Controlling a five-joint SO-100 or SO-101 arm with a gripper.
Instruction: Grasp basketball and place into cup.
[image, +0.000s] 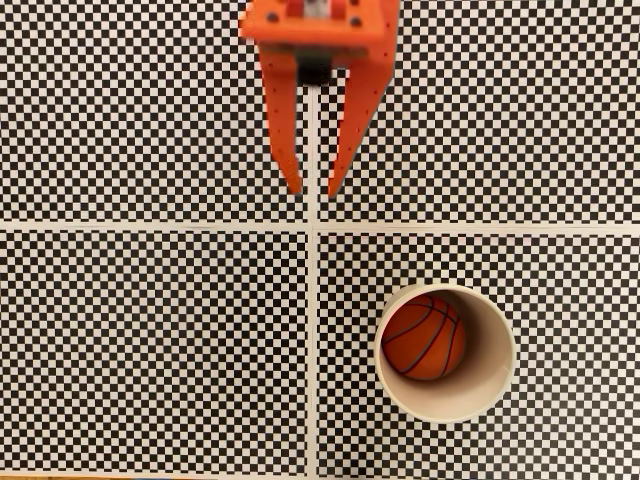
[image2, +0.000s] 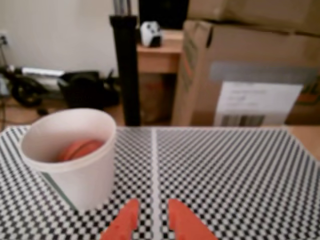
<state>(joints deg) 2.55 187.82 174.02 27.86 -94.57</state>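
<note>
Basketball (image: 423, 337) sits inside the cup (image: 492, 375) on the checkered counter (image: 150, 350) (so the task looks done), while the empty gripper (image: 311, 186), fingers slightly spread, hangs well apart.

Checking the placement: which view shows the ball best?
The fixed view: it looks straight down into the cup, so the ball shows nearly whole, seams included. In the wrist view only an orange sliver of the ball shows above the cup's near wall.
</note>
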